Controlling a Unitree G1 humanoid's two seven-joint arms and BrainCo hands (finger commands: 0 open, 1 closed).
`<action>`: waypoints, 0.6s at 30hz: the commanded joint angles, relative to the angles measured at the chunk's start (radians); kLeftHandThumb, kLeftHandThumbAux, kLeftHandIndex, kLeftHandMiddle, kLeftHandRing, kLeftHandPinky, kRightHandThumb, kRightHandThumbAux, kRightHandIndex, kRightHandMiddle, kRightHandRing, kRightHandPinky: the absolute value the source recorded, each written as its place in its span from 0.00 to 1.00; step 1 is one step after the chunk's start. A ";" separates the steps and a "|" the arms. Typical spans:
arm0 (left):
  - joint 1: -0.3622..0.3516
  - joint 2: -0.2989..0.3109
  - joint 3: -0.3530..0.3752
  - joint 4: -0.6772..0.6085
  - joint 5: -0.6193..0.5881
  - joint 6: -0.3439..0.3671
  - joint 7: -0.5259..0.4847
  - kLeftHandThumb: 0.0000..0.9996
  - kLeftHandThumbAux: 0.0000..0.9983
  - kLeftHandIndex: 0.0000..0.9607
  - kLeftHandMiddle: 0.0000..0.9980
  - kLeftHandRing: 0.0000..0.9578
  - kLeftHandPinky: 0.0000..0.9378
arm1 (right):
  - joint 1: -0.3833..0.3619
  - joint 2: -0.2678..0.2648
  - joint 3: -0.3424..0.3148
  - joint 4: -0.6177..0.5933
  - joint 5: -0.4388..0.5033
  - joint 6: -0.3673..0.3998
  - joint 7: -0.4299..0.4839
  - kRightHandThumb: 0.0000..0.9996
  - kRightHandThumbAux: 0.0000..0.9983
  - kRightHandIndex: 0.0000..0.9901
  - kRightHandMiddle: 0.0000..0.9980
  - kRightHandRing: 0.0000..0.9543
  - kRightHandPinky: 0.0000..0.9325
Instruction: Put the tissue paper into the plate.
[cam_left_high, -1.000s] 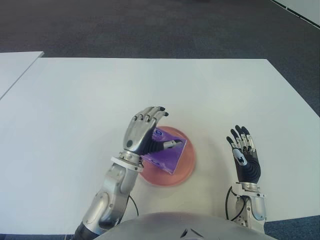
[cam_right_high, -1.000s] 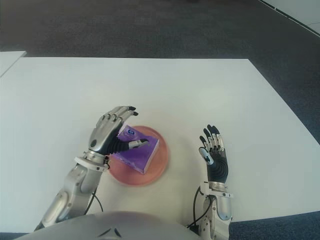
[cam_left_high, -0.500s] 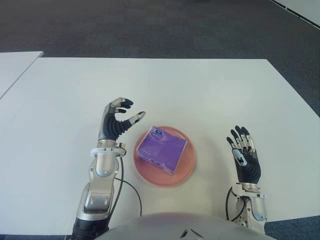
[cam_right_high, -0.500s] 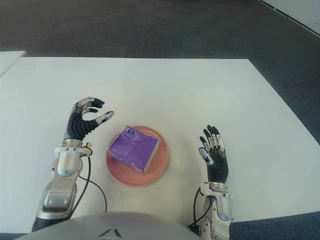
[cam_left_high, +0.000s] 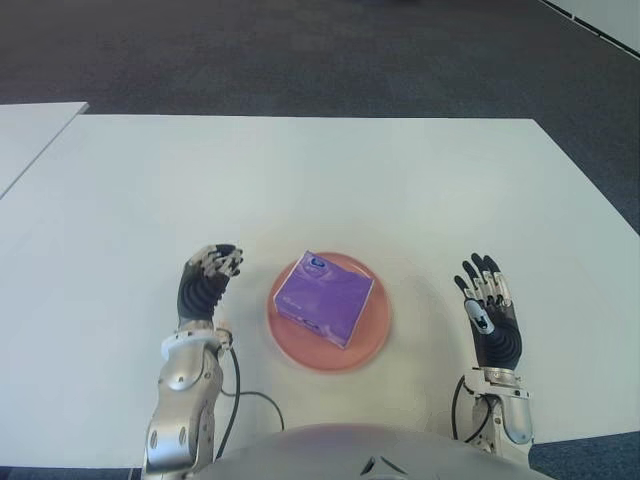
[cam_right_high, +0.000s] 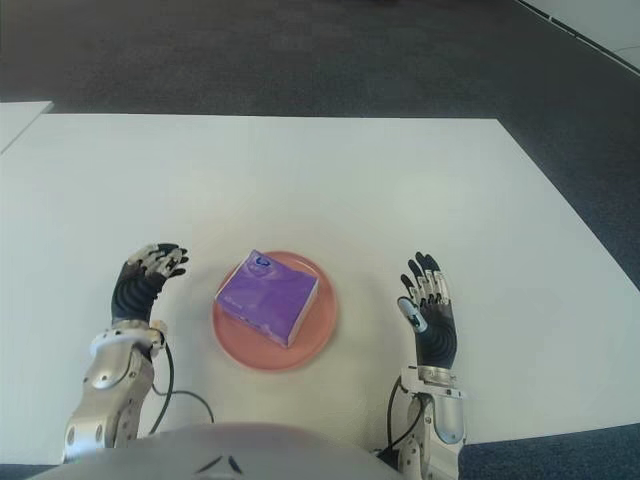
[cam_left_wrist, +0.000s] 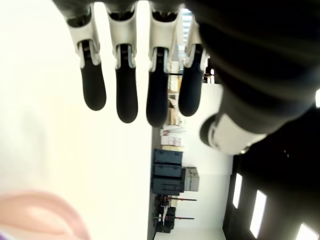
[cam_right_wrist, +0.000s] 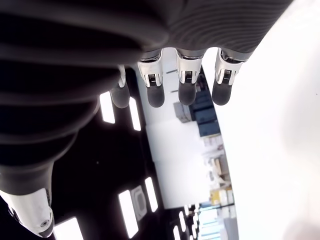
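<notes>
Both eye views look down from the head at the round pink plate (cam_left_high: 372, 340); wrist views sit close behind each hand's fingers.

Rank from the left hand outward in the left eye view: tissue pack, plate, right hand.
From the left hand:
1. Plate, just to its right; the near rim comes closest.
2. Tissue pack, lying in the plate, slightly farther than that rim.
3. Right hand, beyond the plate's far side.

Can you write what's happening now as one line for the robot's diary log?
tissue pack: in pink plate | left robot hand: partly closed, left of plate | right robot hand: open, right of plate | task: done
</notes>
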 joint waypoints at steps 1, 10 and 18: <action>0.048 -0.028 -0.012 0.009 -0.035 -0.036 -0.021 0.69 0.71 0.43 0.42 0.42 0.44 | 0.007 -0.007 -0.006 0.014 0.011 -0.007 0.003 0.10 0.63 0.06 0.07 0.05 0.06; 0.104 -0.015 -0.027 0.040 -0.057 -0.098 -0.051 0.69 0.71 0.43 0.40 0.41 0.42 | 0.007 -0.020 -0.013 0.018 0.026 -0.006 0.010 0.10 0.63 0.06 0.07 0.05 0.06; 0.143 -0.014 -0.057 0.039 -0.052 -0.125 -0.057 0.69 0.71 0.43 0.40 0.41 0.43 | 0.007 -0.033 -0.024 0.016 0.042 0.001 0.018 0.10 0.63 0.06 0.07 0.05 0.06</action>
